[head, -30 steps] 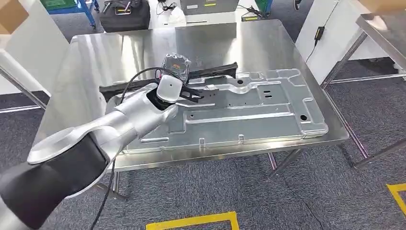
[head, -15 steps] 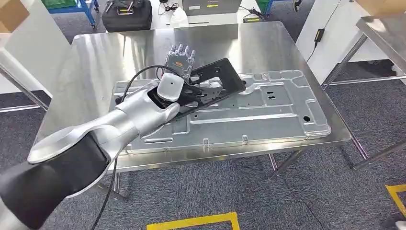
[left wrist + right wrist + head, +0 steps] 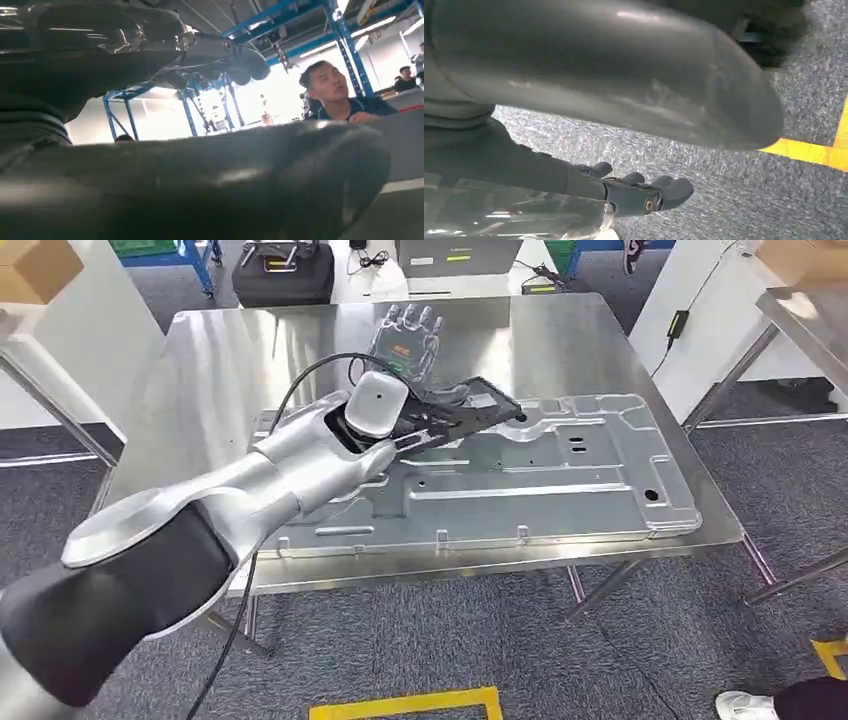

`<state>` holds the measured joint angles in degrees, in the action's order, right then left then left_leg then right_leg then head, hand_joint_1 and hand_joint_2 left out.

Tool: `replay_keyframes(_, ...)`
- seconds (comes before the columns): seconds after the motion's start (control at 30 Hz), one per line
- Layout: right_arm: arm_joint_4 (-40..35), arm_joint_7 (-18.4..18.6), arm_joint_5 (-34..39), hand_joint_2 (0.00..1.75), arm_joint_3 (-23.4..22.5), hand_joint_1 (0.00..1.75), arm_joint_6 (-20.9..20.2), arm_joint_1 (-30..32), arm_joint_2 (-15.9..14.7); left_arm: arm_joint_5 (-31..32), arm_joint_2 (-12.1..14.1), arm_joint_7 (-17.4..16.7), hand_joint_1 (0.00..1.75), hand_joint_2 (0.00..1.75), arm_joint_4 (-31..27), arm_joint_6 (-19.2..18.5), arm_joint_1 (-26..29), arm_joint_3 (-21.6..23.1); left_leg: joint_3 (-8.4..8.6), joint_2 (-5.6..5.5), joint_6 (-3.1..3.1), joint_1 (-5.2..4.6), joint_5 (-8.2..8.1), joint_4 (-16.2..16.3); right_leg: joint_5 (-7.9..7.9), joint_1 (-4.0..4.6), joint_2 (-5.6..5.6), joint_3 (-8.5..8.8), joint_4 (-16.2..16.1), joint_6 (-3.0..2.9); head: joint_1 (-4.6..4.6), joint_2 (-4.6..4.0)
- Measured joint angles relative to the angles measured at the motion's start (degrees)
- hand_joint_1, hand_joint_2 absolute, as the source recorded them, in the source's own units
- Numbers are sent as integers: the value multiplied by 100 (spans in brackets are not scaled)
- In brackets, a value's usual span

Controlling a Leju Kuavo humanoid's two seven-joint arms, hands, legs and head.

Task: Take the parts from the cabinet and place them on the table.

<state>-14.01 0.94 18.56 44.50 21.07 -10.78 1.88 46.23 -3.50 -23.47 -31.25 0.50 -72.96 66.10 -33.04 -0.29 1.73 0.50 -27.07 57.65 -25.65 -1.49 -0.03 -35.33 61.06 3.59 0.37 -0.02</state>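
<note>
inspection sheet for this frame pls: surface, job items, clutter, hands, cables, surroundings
Surface: steel table, shiny, on grey carpet.
Job's things: black flat part tilted above the large silver stamped panel lying on the table.
Clutter: nothing seen.
Hands: left robot hand is open and empty; right robot hand hangs over the floor, fingers extended, holding nothing.
Cables: black cable loops above the left wrist.
Surroundings: yellow floor tape, black case, person's shoe.
</note>
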Motion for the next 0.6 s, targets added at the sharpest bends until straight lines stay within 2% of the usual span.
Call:
replay_keyframes(0.03,0,0,0,0,2,0,0,-22,0,0,2,0,0,0,-33,-7,-50,0,-34,1,-33,-16,-10,21,-62,1,-8,166,-279,-12,17,0)
replay_keyframes(0.07,0,0,-2,0,5,0,2,-41,0,2,4,0,0,0,-61,-18,-86,0,-63,-2,-70,-40,7,29,-36,30,14,181,-341,-61,17,0)
replay_keyframes(0.1,-2,0,-2,0,5,0,2,-53,0,2,4,2,0,0,-90,-22,-99,0,-70,5,-103,-41,27,38,-42,29,16,169,-359,-90,-16,0)
replay_keyframes(0.17,0,2,0,0,9,0,5,-48,-2,0,9,0,0,0,-116,-35,-100,0,-74,24,-156,-31,46,32,-32,46,27,156,-368,-175,-24,0)
replay_keyframes(0.2,0,0,0,0,15,0,9,-51,2,0,22,0,0,0,-120,-35,-105,0,-101,26,-183,-15,-13,63,20,7,10,150,-431,-257,-29,0)
replay_keyframes(0.23,0,2,0,0,20,0,15,-60,-4,-2,35,-4,0,0,-134,-46,-113,0,-147,32,-211,-13,-203,197,56,20,7,137,-458,-312,-57,0)
replay_keyframes(0.27,-2,0,0,0,22,0,20,-65,-2,-9,44,-17,0,0,-155,-55,-121,0,-251,31,-226,0,-479,506,84,25,4,111,-468,-350,-120,0)
replay_keyframes(0.3,-2,0,0,0,22,0,22,-67,-2,-18,46,-20,0,0,-179,-74,-123,2,-418,29,-248,2,-768,978,111,28,2,69,-466,-365,-162,0)
replay_keyframes(0.33,0,2,0,0,24,0,24,-65,-2,-26,46,-20,0,0,-195,-92,-117,4,-561,29,-266,2,-981,1400,140,33,-5,29,-464,-372,-190,0)
replay_keyframes(0.37,2,0,0,0,26,0,35,-65,-4,-31,50,-30,0,0,-208,-103,-112,9,-644,28,-278,6,-1091,1698,175,35,-9,-20,-460,-371,-212,0)
replay_keyframes(0.4,2,0,0,0,29,0,44,-64,-2,-35,59,-44,0,0,-225,-103,-111,11,-603,29,-287,8,-1040,1713,212,35,-8,-74,-450,-361,-225,0)
replay_keyframes(0.43,2,0,0,0,29,0,50,-65,-2,-35,63,-55,0,0,-260,-103,-114,11,-446,30,-286,14,-881,1491,245,28,-6,-130,-434,-346,-247,2)
replay_keyframes(0.47,2,0,0,0,29,0,53,-65,0,-35,66,-57,0,0,-293,-103,-117,9,-197,35,-285,21,-670,1098,272,20,-5,-177,-417,-317,-271,0)
replay_keyframes(0.5,2,0,0,0,31,0,53,-64,0,-35,72,-63,0,0,-319,-103,-122,7,130,39,-294,38,-466,584,296,6,-3,-217,-391,-286,-312,0)
replay_keyframes(0.53,2,0,0,0,31,0,55,-67,-2,-37,72,-65,0,0,-341,-103,-130,4,359,43,-310,59,-463,181,316,14,-1,-250,-356,-253,-356,0)
replay_keyframes(0.57,2,-2,0,0,31,0,57,-78,-7,-37,74,-70,0,0,-372,-103,-133,4,423,3,-286,23,-482,71,344,31,2,-297,-339,-207,-409,0)
replay_keyframes(0.6,2,-7,0,0,31,0,64,-79,-7,-37,77,-70,0,0,-400,-107,-126,7,368,-4,-245,23,-447,103,399,32,2,-289,-357,-162,-372,0)
